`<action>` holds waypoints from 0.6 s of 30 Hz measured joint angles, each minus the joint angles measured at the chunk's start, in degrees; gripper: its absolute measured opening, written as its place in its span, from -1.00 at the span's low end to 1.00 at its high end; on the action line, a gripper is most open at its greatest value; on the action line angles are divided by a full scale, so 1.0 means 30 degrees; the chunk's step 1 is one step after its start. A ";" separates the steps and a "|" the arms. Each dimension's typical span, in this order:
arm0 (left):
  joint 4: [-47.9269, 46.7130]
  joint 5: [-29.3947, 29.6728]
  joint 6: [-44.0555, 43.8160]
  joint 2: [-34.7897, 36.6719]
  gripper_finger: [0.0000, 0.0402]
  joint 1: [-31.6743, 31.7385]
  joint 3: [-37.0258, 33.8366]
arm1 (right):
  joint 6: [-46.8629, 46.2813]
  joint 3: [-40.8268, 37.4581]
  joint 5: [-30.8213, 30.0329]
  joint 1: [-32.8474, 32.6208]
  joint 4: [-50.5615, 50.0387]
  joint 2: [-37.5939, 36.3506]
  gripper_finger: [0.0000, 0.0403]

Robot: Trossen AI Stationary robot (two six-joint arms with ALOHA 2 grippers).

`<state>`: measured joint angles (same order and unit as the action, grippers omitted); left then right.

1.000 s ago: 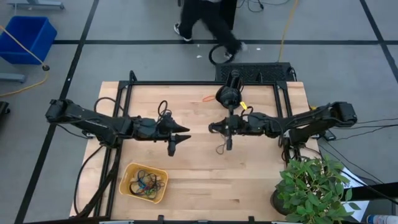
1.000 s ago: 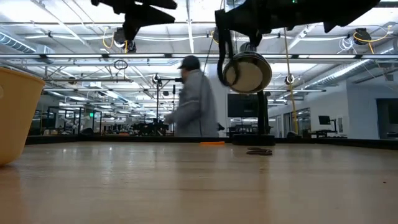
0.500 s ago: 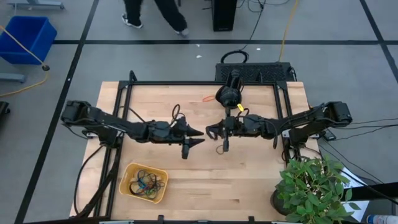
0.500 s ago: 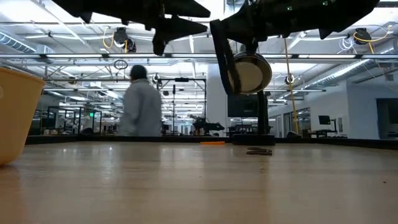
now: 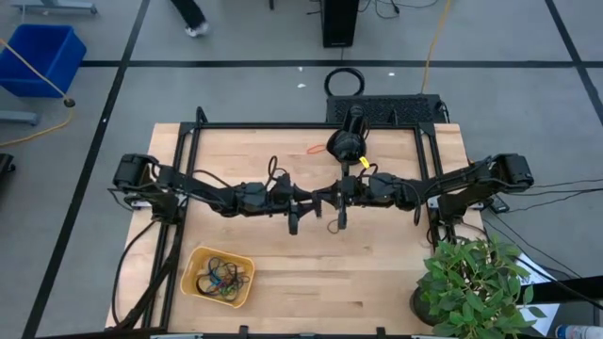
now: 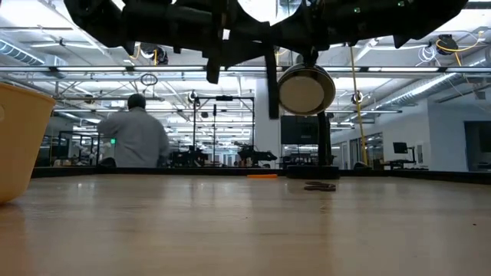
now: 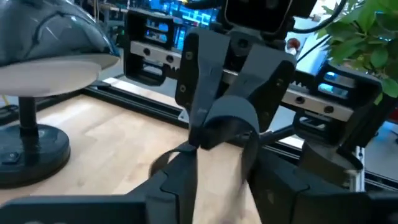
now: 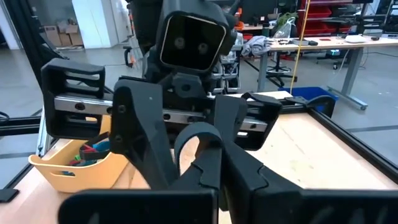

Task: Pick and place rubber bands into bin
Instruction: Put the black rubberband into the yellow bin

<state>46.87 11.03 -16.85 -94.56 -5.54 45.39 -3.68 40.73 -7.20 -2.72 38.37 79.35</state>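
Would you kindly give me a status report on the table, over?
Right hand shut on black rubber band loop, above mid-table. Left hand open, facing it. Shallow orange-yellow plastic bin on left arm's side, holding bands. Loop between them.

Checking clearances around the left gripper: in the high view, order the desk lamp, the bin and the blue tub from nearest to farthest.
From the left gripper at table centre:
1. Desk lamp, just beyond it toward the table's far edge.
2. Bin, at the near edge under the left arm.
3. Blue tub, on the floor past the far left corner.

Overhead view straight down on table, low view level across it, wrist views facing each other
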 joint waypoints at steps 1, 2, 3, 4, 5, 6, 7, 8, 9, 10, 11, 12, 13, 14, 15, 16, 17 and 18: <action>-0.0011 0.0015 0.0152 0.0000 -0.39 0.0000 0.0000 | 0.0000 0.0000 -0.0006 -0.0006 0.0000 0.0000 -1.00; -0.0006 -0.0051 0.0236 0.0000 -0.45 0.0000 0.0000 | -0.0015 0.0000 0.0000 -0.0004 0.0000 0.0000 -1.00; -0.0014 -0.0195 0.0300 0.0000 -0.53 0.0000 0.0000 | -0.0036 0.0000 -0.0007 -0.0007 -0.0003 0.0000 -1.00; 0.0005 -0.0305 0.0432 0.0000 -0.61 -0.0004 0.0000 | -0.0036 0.0000 -0.0008 -0.0007 -0.0007 0.0000 -1.00; 0.0025 -0.0384 0.0574 0.0000 -0.70 -0.0020 0.0000 | -0.0036 0.0000 -0.0015 -0.0007 -0.0015 0.0000 -1.00; 0.0054 -0.0539 0.0716 0.0000 -0.80 -0.0022 0.0000 | -0.0036 0.0000 -0.0015 -0.0007 -0.0007 0.0000 -1.00; 0.0059 -0.0680 0.0885 0.0000 -0.89 -0.0022 0.0000 | -0.0036 0.0000 -0.0022 -0.0007 -0.0007 0.0000 -1.00; 0.0053 -0.0694 0.1006 0.0000 -0.94 -0.0022 0.0000 | -0.0036 0.0000 -0.0022 -0.0007 -0.0007 0.0000 -1.00; 0.0058 -0.0713 0.1094 0.0000 -0.95 -0.0015 0.0000 | -0.0036 0.0000 -0.0022 -0.0007 -0.0007 0.0000 -1.00; 0.0052 -0.0707 0.1094 0.0000 -0.95 -0.0015 0.0000 | -0.0036 0.0000 -0.0022 -0.0007 -0.0007 0.0000 -0.99; 0.0059 -0.0700 0.1094 0.0000 -0.94 -0.0015 0.0000 | -0.0042 0.0000 -0.0022 -0.0007 -0.0007 0.0000 -0.98; 0.0052 -0.0707 0.1087 0.0000 -0.95 -0.0022 0.0000 | -0.0044 0.0000 -0.0024 -0.0007 0.0000 0.0000 -0.96; 0.0052 -0.0707 0.1094 0.0000 -0.96 -0.0022 0.0000 | -0.0044 0.0000 -0.0029 -0.0007 0.0000 0.0000 -0.94; 0.0052 -0.0709 0.1102 0.0000 -0.97 -0.0018 0.0000 | -0.0044 0.0000 -0.0029 -0.0007 0.0000 0.0000 -0.93; 0.0052 -0.0707 0.1098 0.0000 -0.97 -0.0020 0.0000 | -0.0044 0.0000 -0.0036 -0.0007 0.0007 0.0000 -0.92; 0.0052 -0.0707 0.1087 0.0000 -0.97 -0.0022 0.0000 | -0.0051 0.0000 -0.0036 -0.0007 0.0007 0.0000 -0.91; 0.0049 -0.0707 0.1087 0.0000 -0.96 -0.0022 0.0000 | -0.0051 0.0000 -0.0036 -0.0007 0.0003 0.0000 -0.90; 0.0045 -0.0707 0.1087 0.0000 -0.96 -0.0021 0.0000 | -0.0051 0.0000 -0.0040 -0.0007 0.0000 0.0000 -0.90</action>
<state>47.00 8.91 -13.58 -94.56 -5.60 45.39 -3.84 40.73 -7.32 -2.74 38.37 79.35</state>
